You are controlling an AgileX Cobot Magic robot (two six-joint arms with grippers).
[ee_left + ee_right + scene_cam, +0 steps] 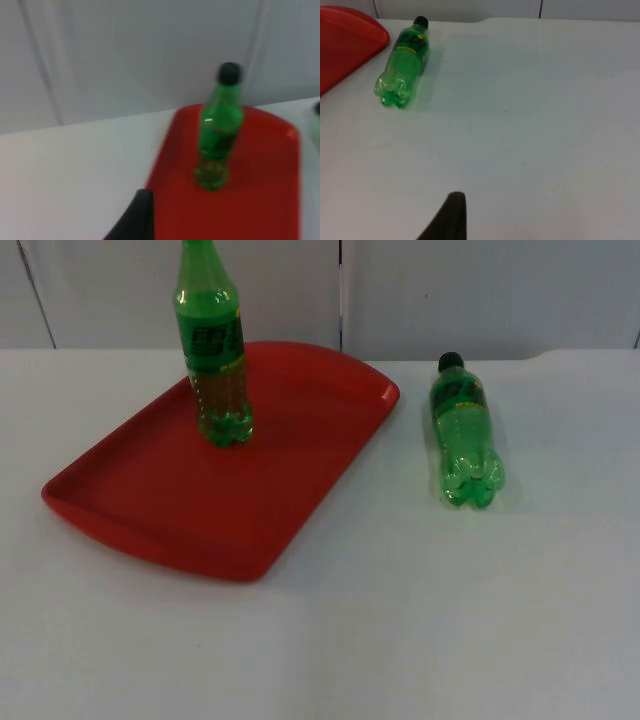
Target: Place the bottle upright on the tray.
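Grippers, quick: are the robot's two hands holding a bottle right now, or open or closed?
Left gripper: by the red tray, holding nothing; open or shut cannot be told.
Right gripper: over the white table, holding nothing; cannot be told.

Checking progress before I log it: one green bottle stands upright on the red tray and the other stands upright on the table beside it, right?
Not quite. The second bottle lies on its side on the table, as the top view shows.

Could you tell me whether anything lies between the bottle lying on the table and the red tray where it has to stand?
Nothing visible does. The lying bottle rests on bare white table just beside the red tray, with only open table between them. The upright bottle stands on the tray's far part, leaving much bare tray floor.
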